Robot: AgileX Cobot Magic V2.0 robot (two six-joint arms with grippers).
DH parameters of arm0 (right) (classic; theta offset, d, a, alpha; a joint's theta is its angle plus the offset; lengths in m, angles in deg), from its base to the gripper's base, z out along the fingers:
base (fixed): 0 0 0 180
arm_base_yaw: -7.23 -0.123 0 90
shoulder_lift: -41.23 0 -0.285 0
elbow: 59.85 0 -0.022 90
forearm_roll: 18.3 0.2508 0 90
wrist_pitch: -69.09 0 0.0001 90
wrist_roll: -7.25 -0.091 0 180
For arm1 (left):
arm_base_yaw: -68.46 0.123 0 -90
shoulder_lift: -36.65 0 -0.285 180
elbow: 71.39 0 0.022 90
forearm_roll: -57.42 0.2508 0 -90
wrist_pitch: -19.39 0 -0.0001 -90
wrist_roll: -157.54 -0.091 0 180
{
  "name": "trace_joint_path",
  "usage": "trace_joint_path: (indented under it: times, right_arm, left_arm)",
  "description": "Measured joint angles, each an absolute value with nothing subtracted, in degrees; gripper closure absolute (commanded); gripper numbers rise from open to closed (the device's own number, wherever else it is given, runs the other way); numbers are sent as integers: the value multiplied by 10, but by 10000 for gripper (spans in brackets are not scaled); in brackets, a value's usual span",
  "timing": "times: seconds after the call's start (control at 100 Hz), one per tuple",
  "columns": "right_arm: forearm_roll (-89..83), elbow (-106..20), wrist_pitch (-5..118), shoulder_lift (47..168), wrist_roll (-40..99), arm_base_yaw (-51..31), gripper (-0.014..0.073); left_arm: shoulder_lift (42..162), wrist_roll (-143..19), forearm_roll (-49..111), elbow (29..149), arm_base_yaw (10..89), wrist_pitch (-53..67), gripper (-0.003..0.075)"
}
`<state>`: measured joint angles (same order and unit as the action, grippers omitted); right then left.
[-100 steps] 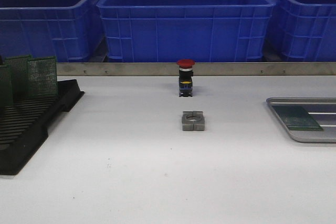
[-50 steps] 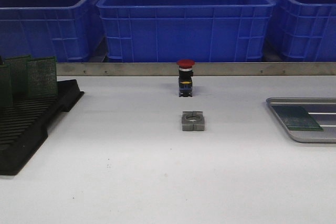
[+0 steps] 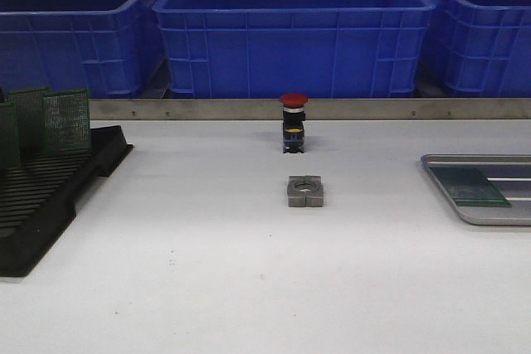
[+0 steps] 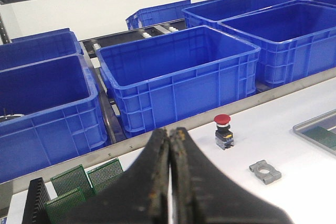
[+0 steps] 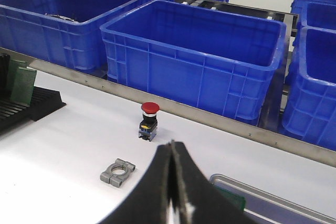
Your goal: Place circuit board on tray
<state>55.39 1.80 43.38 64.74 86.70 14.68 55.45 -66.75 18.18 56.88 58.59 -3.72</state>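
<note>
A green circuit board [image 3: 470, 186] lies flat inside the silver tray [image 3: 445, 174] at the table's right edge. In the right wrist view the tray [image 5: 283, 203] and a corner of that board [image 5: 234, 199] show just past my right gripper [image 5: 171, 144], which is shut with nothing in it. More green circuit boards [image 3: 66, 120] stand upright in the black slotted rack [image 3: 50, 196] at the left. The left wrist view shows these boards [image 4: 86, 176] beside my left gripper [image 4: 169, 131], also shut and empty. Neither gripper appears in the front view.
A red-capped push button [image 3: 293, 123] stands mid-table, with a grey metal clamp block [image 3: 304, 191] in front of it. Large blue bins [image 3: 294, 35] line the back behind a metal rail [image 3: 207, 109].
</note>
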Motion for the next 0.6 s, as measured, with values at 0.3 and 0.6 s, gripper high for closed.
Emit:
trace_joint_path:
  times: [0.3, 0.6]
  right_arm:
    - [554, 18, 433, 647, 867, 147, 707]
    - [554, 18, 433, 647, 867, 147, 707]
  left_arm:
    - [552, -388, 413, 514, 588, 56, 741]
    - [489, -257, 527, 366, 655, 122, 741]
